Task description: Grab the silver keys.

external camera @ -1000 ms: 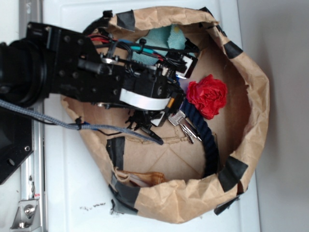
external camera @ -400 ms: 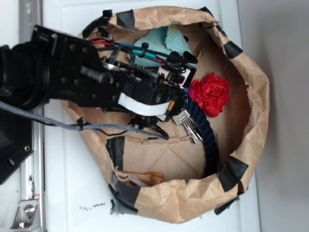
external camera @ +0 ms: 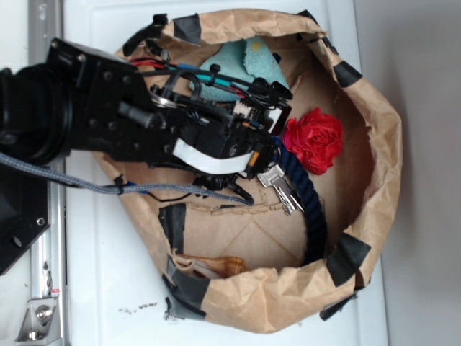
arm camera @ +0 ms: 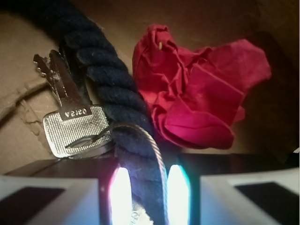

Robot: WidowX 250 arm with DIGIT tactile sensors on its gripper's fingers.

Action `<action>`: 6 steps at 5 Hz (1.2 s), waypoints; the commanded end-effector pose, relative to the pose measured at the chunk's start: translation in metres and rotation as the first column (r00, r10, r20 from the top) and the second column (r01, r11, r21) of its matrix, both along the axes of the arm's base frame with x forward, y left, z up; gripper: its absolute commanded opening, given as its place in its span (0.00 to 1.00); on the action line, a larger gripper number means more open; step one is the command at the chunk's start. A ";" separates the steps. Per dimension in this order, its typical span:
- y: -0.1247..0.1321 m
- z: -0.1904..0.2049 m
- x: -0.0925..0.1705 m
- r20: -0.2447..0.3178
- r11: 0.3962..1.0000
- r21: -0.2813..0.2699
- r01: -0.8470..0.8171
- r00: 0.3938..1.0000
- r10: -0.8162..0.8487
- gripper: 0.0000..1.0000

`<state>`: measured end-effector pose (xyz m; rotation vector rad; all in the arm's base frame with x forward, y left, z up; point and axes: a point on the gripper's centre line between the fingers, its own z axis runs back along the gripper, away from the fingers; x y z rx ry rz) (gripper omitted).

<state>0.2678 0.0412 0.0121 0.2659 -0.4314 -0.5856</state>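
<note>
Blue rope (external camera: 311, 209), red paper (external camera: 314, 141), bag (external camera: 374, 144)

Exterior overhead; wrist view close, sharing silver keys (external camera: 277, 185) (arm camera: 75, 126).

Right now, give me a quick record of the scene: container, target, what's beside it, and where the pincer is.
container: brown paper bag, rolled rim, taped
target: keys, lying on the bag floor against the rope
rope: dark blue, wire ring looped over it
other items: red paper right of rope; teal cloth behind arm
pincer: low over keys and rope; grip state unclear
</note>
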 end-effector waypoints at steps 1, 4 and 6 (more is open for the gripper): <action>0.002 -0.017 -0.017 -0.077 1.000 0.005 0.005 0.997 -0.005 0.00; 0.011 0.008 -0.023 -0.019 0.999 -0.047 -0.009 1.000 0.009 0.00; 0.010 0.010 -0.025 -0.008 0.999 -0.049 -0.003 1.000 0.003 0.00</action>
